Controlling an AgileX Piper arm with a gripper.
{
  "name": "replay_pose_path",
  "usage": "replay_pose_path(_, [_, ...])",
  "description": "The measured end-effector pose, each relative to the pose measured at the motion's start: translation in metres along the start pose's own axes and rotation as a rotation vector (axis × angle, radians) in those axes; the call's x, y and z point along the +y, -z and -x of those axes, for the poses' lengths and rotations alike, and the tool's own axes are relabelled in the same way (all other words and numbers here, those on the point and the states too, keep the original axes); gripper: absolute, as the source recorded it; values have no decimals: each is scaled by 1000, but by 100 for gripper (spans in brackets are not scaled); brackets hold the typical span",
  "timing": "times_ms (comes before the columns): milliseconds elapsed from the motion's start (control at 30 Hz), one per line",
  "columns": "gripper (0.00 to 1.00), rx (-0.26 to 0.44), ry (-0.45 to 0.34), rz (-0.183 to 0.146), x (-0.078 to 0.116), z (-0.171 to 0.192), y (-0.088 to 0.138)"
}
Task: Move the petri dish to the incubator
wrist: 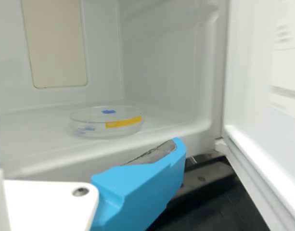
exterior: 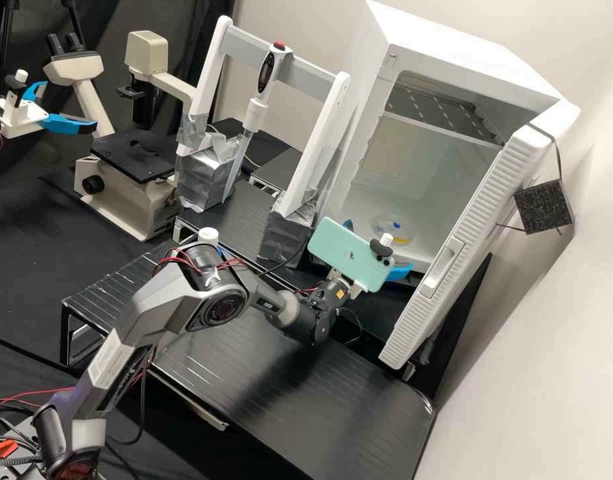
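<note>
My gripper (exterior: 379, 245) is at the incubator's opening in the high view, largely behind the phone on the wrist, its two blue fingers wide apart. A clear round petri dish (exterior: 394, 233) with a yellow strip lies flat on the floor of the white incubator (exterior: 440, 163). From the wrist, the gripper (wrist: 84, 144) is open, one blue finger near the incubator's front lip and a dark bit of the other at the edge. The petri dish (wrist: 107, 121), with yellow and blue marks, rests inside beyond the fingers, apart from them.
The incubator door (exterior: 463, 233) stands open beside the gripper. A wire shelf (exterior: 446, 110) is high inside. Left of the incubator are a white frame (exterior: 303, 143) with taped feet and a microscope (exterior: 130, 160). A black ribbed platform (exterior: 286, 400) lies under the arm.
</note>
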Motion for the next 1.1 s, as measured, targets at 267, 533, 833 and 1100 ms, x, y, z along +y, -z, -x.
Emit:
replay_pose_path(267, [100,18,-66,14,4,64,-1])
replay_pose_path(533, [100,-84,-67,-10,-7,131,13])
replay_pose_path(833, [100,-92,-1,24,-36,188,48])
replay_pose_path(1100, [100,-90,-77,2,-51,228,74])
